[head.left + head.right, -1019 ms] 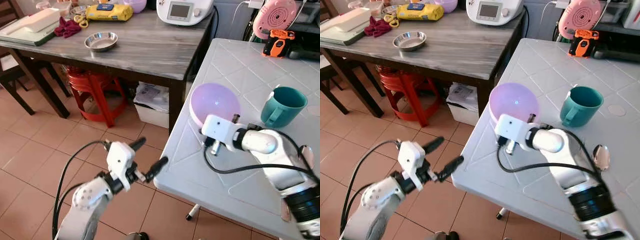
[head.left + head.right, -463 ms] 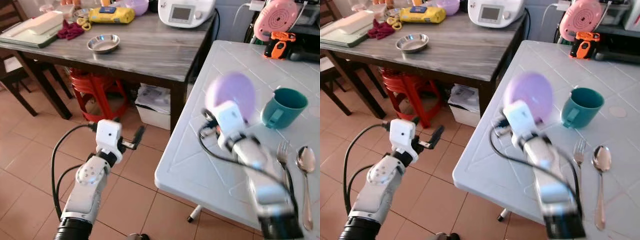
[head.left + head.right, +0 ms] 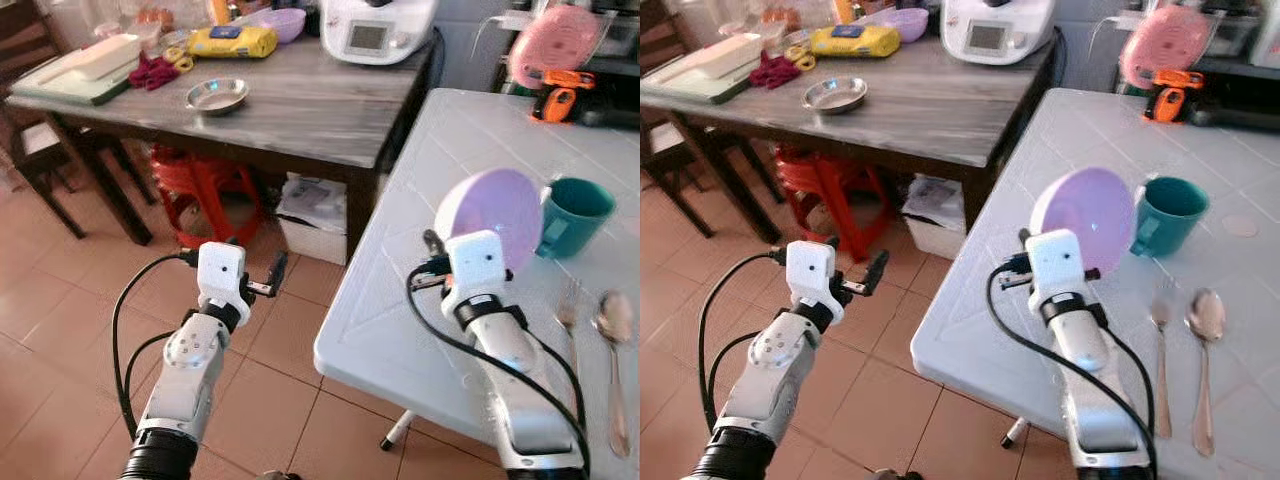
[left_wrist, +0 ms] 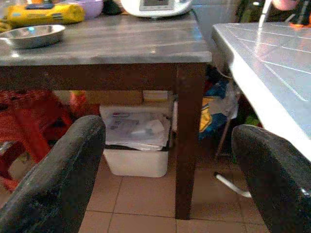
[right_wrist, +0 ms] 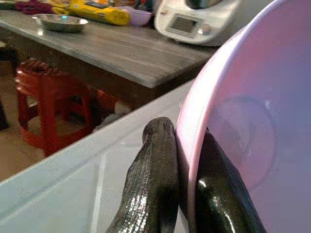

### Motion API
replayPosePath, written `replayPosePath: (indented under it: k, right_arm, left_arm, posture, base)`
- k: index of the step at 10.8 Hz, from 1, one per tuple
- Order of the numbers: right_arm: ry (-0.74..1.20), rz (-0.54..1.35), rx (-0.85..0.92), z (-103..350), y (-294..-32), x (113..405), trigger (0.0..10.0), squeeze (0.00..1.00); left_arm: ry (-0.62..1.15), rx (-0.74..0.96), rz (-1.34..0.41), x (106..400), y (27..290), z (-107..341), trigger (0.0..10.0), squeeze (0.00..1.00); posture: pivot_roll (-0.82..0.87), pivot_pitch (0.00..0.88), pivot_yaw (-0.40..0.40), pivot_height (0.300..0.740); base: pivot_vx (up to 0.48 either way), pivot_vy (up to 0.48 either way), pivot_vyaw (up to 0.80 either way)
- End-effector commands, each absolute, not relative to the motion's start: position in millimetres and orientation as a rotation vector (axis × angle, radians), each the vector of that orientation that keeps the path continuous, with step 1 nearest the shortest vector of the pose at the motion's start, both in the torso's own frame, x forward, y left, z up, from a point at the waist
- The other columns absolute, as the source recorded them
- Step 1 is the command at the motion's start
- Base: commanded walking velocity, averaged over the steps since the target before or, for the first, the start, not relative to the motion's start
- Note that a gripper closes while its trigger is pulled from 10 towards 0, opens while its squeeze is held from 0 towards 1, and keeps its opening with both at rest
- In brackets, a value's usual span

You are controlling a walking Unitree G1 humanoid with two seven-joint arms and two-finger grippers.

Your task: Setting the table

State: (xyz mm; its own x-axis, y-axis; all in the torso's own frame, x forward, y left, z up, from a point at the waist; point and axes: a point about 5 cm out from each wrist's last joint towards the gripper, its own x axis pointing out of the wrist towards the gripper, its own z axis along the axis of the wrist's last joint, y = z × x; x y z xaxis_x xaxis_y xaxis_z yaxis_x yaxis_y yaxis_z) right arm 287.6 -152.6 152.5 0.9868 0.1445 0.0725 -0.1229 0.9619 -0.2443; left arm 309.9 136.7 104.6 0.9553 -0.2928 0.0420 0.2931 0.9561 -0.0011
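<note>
Right gripper (image 5: 177,179): we log it clamped on the rim of the pink bowl (image 3: 490,215), one finger inside, one outside, holding the bowl tilted on edge above the white bench (image 3: 470,130). Left gripper (image 3: 268,280): fingers spread wide, nothing held, hanging over the tiled floor (image 3: 60,330) beside the bench. Teal mug (image 3: 572,213): upright, just beside the bowl. Fork (image 3: 1159,340) and spoon (image 3: 1205,350): laid side by side near the bench's front edge. We judge the setting part done: cutlery and mug placed, bowl not yet set down. Wooden bench (image 3: 300,90) beyond carries a steel dish (image 3: 217,95) and a kitchen appliance (image 3: 378,25).
</note>
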Motion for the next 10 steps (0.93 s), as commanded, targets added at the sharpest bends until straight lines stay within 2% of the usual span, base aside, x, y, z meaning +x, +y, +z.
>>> replayPosePath:
  k: [1,8,10]
  right_arm:
    - [-0.111,0.11,-0.234,157.5,-156.2,285.6,10.0,0.0]
    - [-0.126,0.124,-0.224,157.3,-146.3,285.2,10.0,0.0]
    - [-0.136,0.123,-0.224,158.8,-144.3,285.1,10.0,0.0]
  left_arm:
    - [-0.042,0.004,-0.28,310.5,141.5,103.7,10.0,0.0]
    - [-0.04,0.01,-0.281,309.1,144.3,100.4,10.0,0.0]
    - [-0.041,0.011,-0.291,309.4,141.9,100.4,10.0,0.0]
  posture:
    - [-0.11,0.08,0.098,0.74]
    - [-0.1,0.088,0.1,0.74]
    - [-0.1,0.091,0.103,0.74]
  base:
    - [0.0,0.0,-0.79]
    - [0.0,0.312,-0.48]
    - [0.0,0.371,-0.2]
